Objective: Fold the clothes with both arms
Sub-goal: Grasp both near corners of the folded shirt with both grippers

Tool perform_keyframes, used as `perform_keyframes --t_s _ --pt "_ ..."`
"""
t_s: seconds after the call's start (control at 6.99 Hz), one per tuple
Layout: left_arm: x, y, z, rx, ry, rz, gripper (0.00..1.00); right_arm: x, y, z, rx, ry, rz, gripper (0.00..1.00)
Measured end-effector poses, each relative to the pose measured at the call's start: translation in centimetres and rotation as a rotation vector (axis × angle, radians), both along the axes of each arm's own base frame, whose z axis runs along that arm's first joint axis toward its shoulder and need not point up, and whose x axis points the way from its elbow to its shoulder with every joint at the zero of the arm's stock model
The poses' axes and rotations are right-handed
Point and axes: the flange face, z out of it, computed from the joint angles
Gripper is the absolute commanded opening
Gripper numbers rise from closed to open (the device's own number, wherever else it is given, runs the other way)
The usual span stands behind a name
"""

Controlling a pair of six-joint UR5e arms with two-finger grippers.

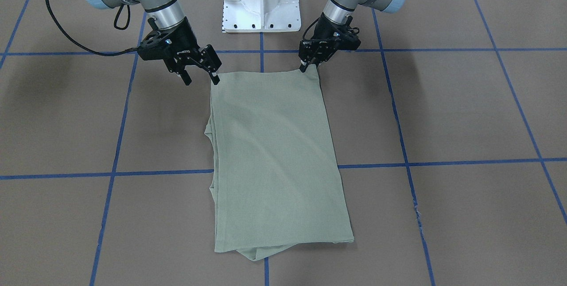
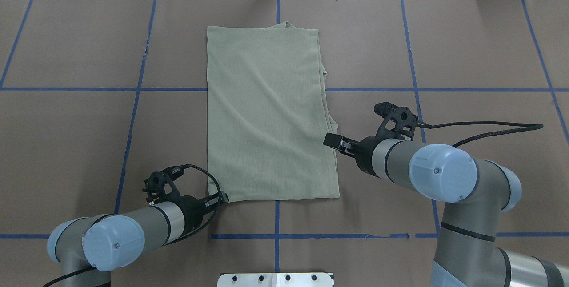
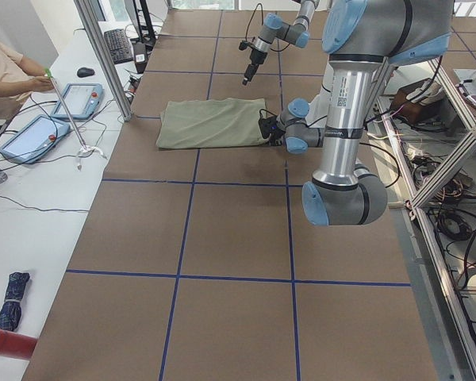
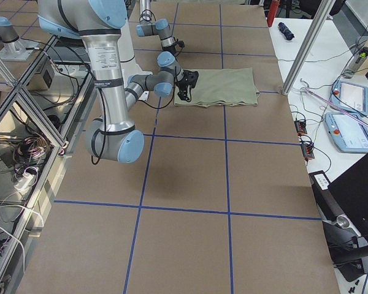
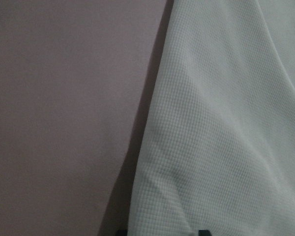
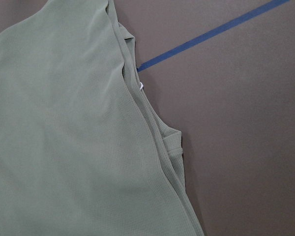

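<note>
Seen from overhead, your right gripper (image 1: 202, 77), jaws spread, hovers at the shirt's (image 2: 266, 113) 4 o'clock edge, where stacked layers could split. You cannot tell the left gripper's grip at 7 o'clock.

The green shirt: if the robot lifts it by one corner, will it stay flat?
Probably not: the shirt lies in soft, uneven layers, so it would likely droop and unfold. Its thin knit looks light. Pushed, it would probably bunch.
</note>
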Motion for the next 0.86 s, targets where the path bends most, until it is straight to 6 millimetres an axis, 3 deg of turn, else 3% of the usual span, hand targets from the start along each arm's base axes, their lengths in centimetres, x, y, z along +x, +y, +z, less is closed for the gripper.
perform_keyframes --t_s 0.43,0.86 --pt "-0.9 -0.4 -0.8 0.008 0.017 -0.01 0.0 -1.2 0.9 -0.4 -0.047 -0.011 0.035 0.82" --pt "-1.2 -0.4 -1.4 0.01 0.027 -0.011 0.0 -6.5 4.4 -3.4 -0.243 0.022 0.104 0.86"
